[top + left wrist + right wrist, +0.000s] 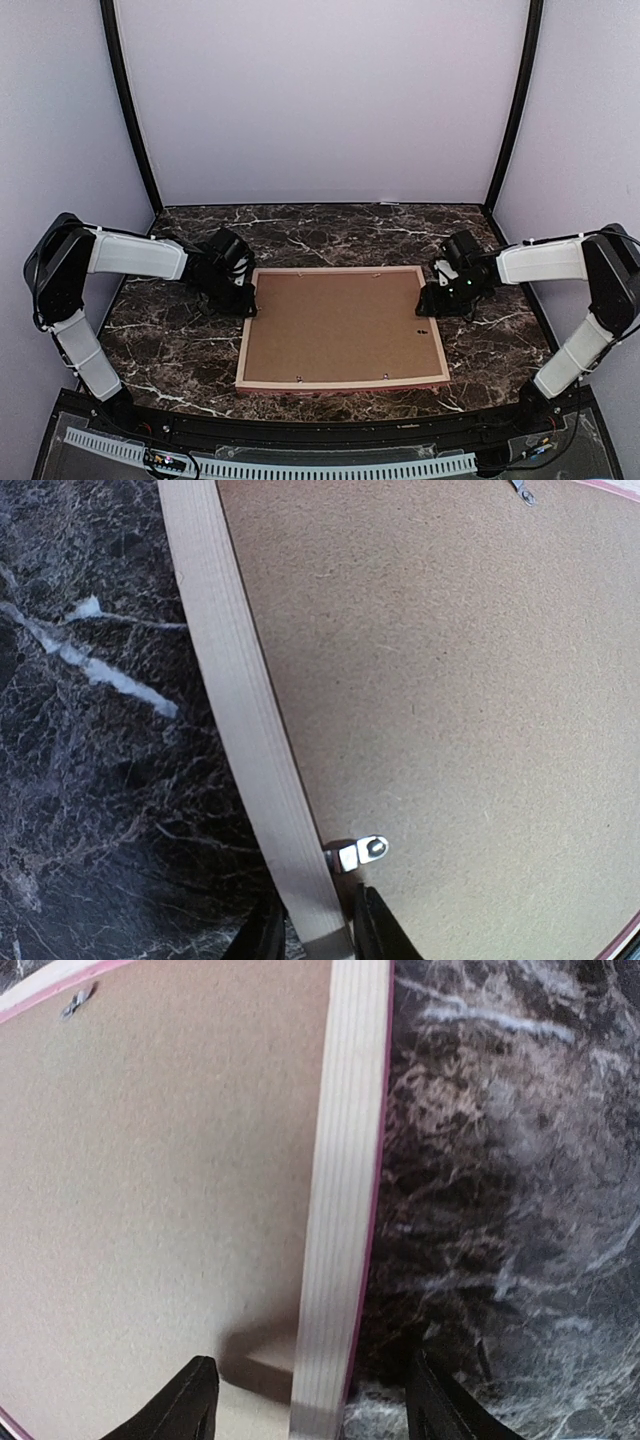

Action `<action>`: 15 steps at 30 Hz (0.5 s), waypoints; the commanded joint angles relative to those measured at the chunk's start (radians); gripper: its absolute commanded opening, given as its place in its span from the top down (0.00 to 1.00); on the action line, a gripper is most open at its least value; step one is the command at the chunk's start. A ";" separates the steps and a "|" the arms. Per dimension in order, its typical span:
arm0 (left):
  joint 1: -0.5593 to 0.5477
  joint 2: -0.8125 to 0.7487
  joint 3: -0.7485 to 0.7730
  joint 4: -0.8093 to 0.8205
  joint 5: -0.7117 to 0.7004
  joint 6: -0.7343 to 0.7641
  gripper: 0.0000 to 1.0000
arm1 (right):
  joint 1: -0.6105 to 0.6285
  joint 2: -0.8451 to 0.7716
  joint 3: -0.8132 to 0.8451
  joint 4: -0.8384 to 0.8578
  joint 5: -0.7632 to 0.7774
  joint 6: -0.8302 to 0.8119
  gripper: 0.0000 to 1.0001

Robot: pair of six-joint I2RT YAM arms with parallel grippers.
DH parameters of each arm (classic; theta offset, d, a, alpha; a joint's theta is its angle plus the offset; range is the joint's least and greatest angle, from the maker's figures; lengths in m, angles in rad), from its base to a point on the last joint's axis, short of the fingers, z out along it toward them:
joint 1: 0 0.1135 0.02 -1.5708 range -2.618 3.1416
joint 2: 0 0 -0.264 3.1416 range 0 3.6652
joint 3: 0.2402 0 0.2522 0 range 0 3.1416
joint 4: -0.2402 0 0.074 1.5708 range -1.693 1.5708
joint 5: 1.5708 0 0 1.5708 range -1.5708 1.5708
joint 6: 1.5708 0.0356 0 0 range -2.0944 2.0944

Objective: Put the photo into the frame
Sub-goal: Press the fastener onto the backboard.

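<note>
Overhead, the frame point(342, 382) lies flat in the middle of the dark marbled tabletop point(330, 235), pale wood reverse up, with a brown backing board point(340, 325) filling its opening. The left fingers point(246, 300) sit at its left rail towards the far corner, and the right fingers point(425, 305) at its right rail, both arms reaching in low from the sides. From the left wrist, the left fingers point(375, 935) are drawn in close on either side of the pale rail of the frame point(240, 710), seeming to pinch it, the inner one over the backing board point(450, 700) just below a small metal turn-clip point(360, 852). From the right wrist, the right fingers point(190, 1400) are spread wide and hold nothing. They straddle the rail of the frame point(335, 1210), one tip over the backing board point(150, 1190), the other over the tabletop point(500, 1210). A thin pink edge shows along the rail's outer side.
</note>
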 commanded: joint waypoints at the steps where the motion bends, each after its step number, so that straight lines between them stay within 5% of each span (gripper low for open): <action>1: -0.008 0.013 0.010 -0.008 -0.016 0.012 0.75 | 0.035 -0.027 -0.064 -0.071 -0.023 0.044 0.34; 15: -0.008 0.016 0.008 -0.014 -0.027 0.008 0.76 | 0.080 -0.053 -0.118 -0.125 -0.012 0.074 0.40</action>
